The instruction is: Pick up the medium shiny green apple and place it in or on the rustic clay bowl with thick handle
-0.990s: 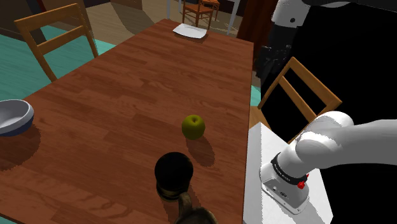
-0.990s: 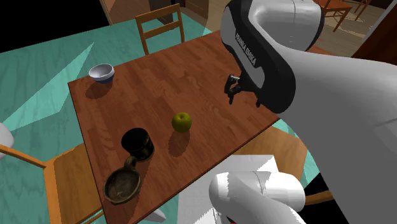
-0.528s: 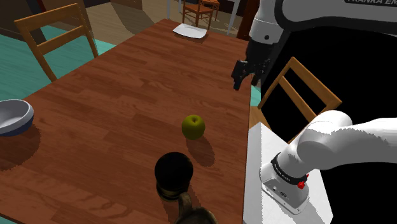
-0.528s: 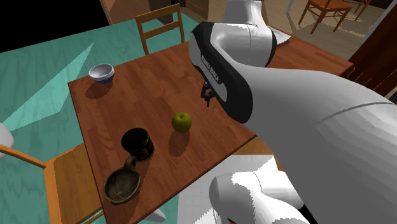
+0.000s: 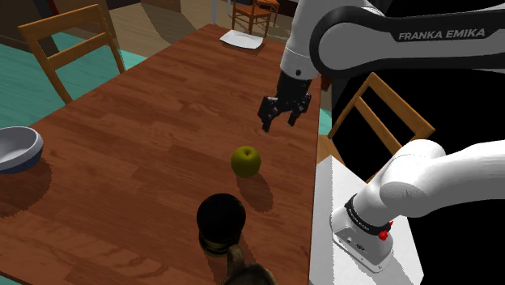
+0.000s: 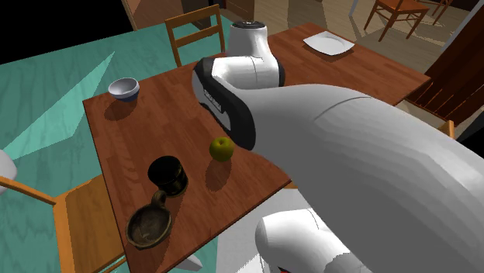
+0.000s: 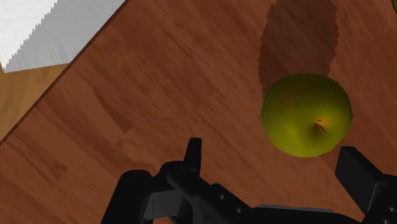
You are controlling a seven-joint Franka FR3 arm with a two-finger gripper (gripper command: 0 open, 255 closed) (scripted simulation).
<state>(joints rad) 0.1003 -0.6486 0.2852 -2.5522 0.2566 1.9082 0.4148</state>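
Gripper (image 5: 279, 113) with jaws released and empty, hovering over wooden table (image 5: 146, 154), green apple (image 5: 246, 161) resting on it near shoulder view's middle, brown handled bowl (image 6: 149, 225) at near edge, black cup (image 5: 221, 219) between

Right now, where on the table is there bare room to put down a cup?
The widest bare wood lies between the white bowl and the green apple, and again between the apple and the far white plate. It is crowded where the black pot and the clay bowl sit close together.
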